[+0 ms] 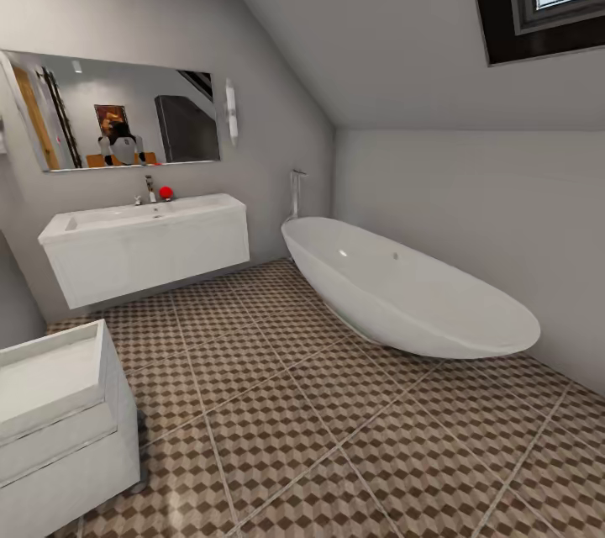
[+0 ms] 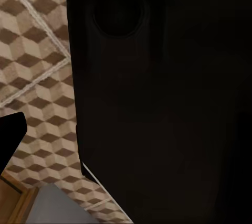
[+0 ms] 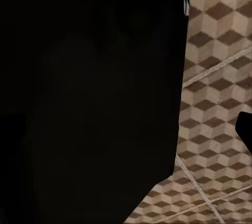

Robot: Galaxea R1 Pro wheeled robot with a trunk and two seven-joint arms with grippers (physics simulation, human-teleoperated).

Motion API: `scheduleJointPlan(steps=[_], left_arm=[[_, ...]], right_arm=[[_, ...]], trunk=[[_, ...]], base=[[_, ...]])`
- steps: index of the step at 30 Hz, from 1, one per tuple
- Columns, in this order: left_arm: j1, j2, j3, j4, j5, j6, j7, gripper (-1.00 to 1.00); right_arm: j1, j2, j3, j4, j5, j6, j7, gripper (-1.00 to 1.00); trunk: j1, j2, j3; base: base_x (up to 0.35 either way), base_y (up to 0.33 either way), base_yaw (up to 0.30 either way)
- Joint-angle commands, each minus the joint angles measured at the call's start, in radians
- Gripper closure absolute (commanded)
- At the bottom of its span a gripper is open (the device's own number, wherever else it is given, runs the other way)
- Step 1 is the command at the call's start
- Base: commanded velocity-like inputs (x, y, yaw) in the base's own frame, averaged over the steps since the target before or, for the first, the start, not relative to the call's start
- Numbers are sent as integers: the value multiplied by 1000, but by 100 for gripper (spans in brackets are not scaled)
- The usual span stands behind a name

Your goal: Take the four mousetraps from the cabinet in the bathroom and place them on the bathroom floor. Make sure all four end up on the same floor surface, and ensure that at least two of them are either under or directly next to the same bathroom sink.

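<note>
Bathroom floor (image 1: 336, 429) tiled in cubes, open between tub (image 1: 412, 294) at right and white sink and cabinet at left. Mousetraps out of frame. Gripper states impossible to tell; wrist views mostly black.

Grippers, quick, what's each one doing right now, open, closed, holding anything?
Left gripper: cannot be told; a dark body blocks the left wrist view, with patterned floor tiles beside it.
Right gripper: cannot be told; the right wrist view is blocked the same way.
</note>
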Motion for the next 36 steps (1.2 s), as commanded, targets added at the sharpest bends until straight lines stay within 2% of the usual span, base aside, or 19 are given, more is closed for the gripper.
scheduleJointPlan(steps=[1,3,6,10,18,28,36], left_arm=[[0,0,0,0,0,0,0,-100],[-5,9,-6,2,2,-8,0,-100],[-5,8,-6,2,2,-8,0,-100],[-6,13,-6,2,2,-8,0,-100],[-6,18,-6,2,4,-8,-1,-100],[-6,11,-7,7,7,-7,-2,-100],[-6,34,-4,1,3,-17,-3,-100]], right_arm=[[0,0,0,0,0,0,0,-100],[-12,11,-2,-11,-5,-3,-2,-100],[-24,28,-1,-18,-5,-3,-2,-100],[-37,37,0,-23,-4,-17,-2,-100],[-41,40,0,-25,-5,-61,-2,-100],[-41,41,1,-25,-7,-117,0,-100],[-41,41,0,-28,-6,-138,4,-100]], trunk=[[0,-1,-1],[0,-1,-1],[0,-1,-1],[0,-1,-1],[0,-1,-1],[0,-1,-1],[0,-1,-1]], base=[[0,0,0],[0,0,0],[0,0,0],[0,0,0],[0,0,0],[0,0,0],[0,0,0]])
